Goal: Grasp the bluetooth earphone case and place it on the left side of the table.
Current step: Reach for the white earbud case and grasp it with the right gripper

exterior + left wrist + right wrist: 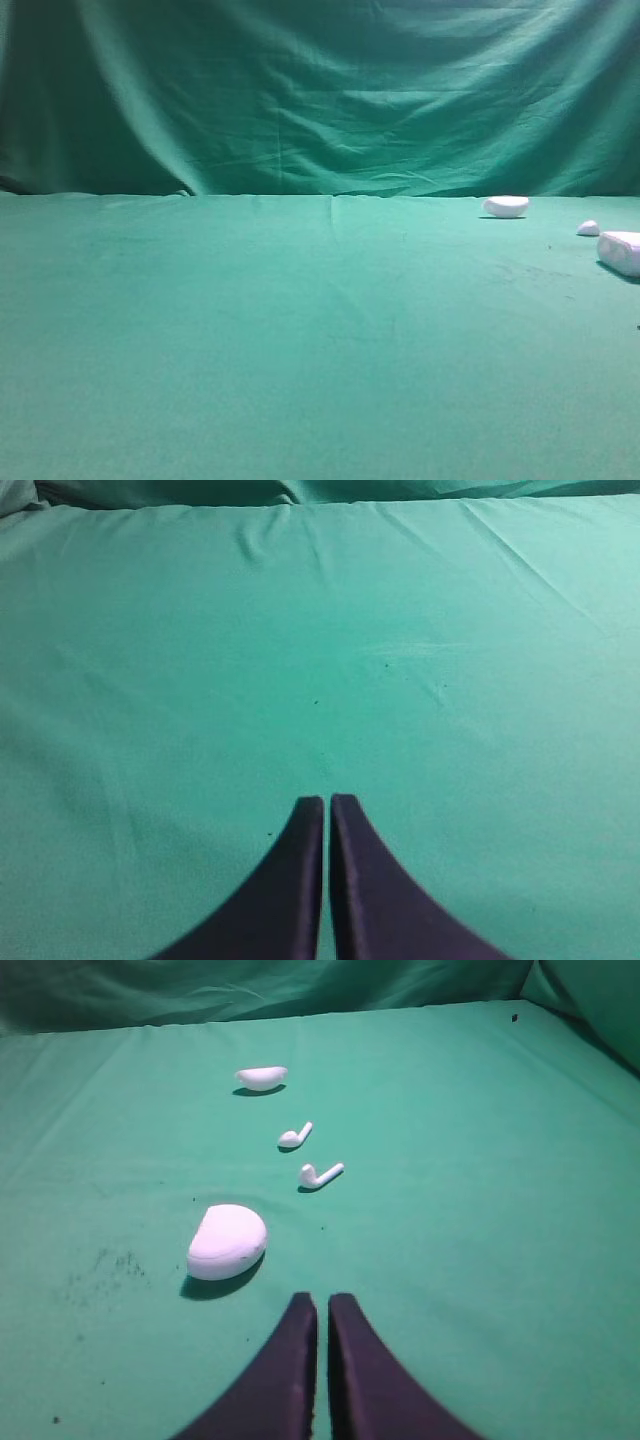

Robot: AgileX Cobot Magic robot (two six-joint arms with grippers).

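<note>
a: where's the bluetooth earphone case?

b: on the table, far right. in the high view it sits at the right edge of frame, partly cut off. the right wrist view has it lying flat on the green cloth, ahead and a bit left of the right gripper, apart from it, casting a dark shadow on its near side.

a: right gripper's state?

b: clenched. the two dark fingers stand side by side with only a thin slit between, nothing in them.

a: left gripper?

b: same, pressed together and empty, tips over bare cloth. only faint creases and a few dark specks in front of it.

a: other white bits?

b: past the case in the right wrist view, two earbuds. the nearer earbud lies stem to the right, the farther earbud just beyond it, stem up and right. neither touches the case or the other. beyond those, a small bowl-shaped piece with a flat top, well apart from the case.

a: and in the high view?

b: the bowl-shaped piece near the back edge of the table, one small white bit between it and the case. can't tell which earbud. green backdrop hangs in folds behind. neither arm shows there.
</note>
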